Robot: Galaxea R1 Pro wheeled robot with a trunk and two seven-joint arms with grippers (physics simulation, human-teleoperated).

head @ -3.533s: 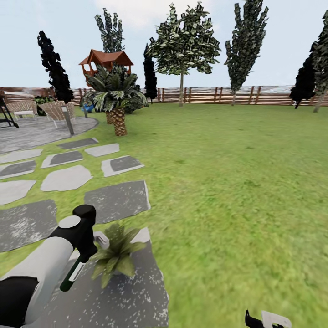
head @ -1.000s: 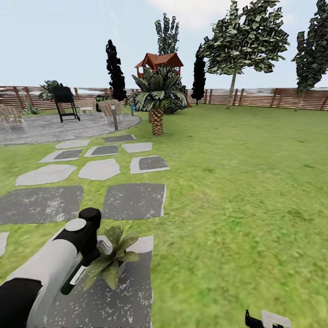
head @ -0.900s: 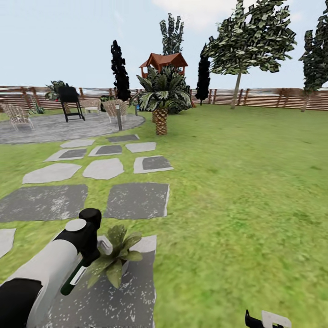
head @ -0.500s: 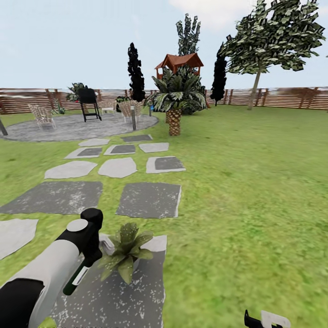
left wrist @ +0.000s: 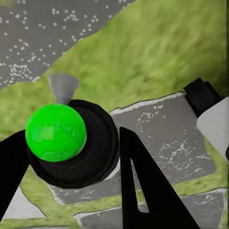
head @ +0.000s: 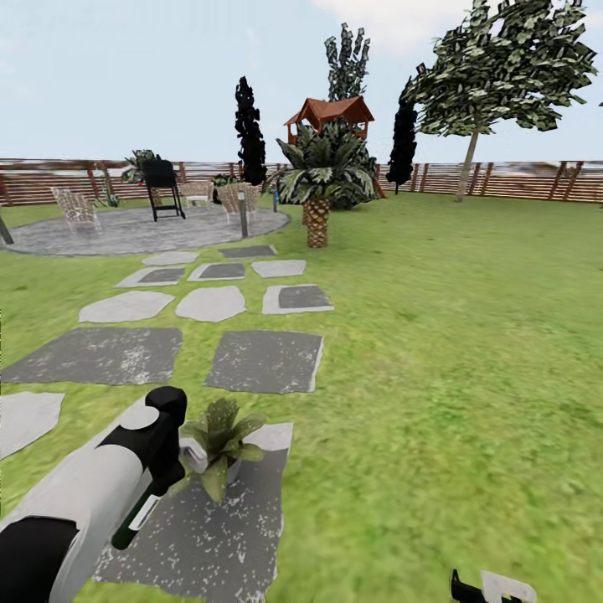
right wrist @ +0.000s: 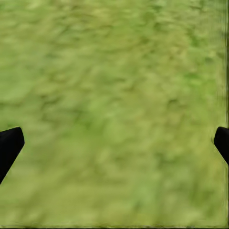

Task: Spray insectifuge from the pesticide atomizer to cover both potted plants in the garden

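Observation:
My left gripper (head: 157, 477) is shut on the pesticide atomizer (head: 136, 517), a slim dark bottle with a white strip, tilted so its pale grey trigger head (head: 194, 456) is uppermost. That head sits right beside a potted plant (head: 221, 435), a low green rosette on a dark stepping stone (head: 222, 536). In the left wrist view the atomizer (left wrist: 55, 131) shows end-on as a bright green disc in a black ring, clamped between the left gripper's (left wrist: 71, 160) black fingers. The right gripper (right wrist: 114, 143) hangs open over bare grass and also peeks in low in the head view (head: 490, 588). The second potted plant is out of view.
Grey stepping stones (head: 264, 360) lead to a round paved patio (head: 142, 230) with chairs, a grill (head: 162, 188) and a lamp post (head: 243, 213). A striped-leaf palm (head: 316, 180) stands beyond them. Open lawn (head: 469, 335) spreads right to the brown slatted fence (head: 519, 180).
The whole picture has swung over the last seconds, so the camera turned; patio and grill moved in from the left edge. The left arm keeps its pose with the atomizer beside the plant.

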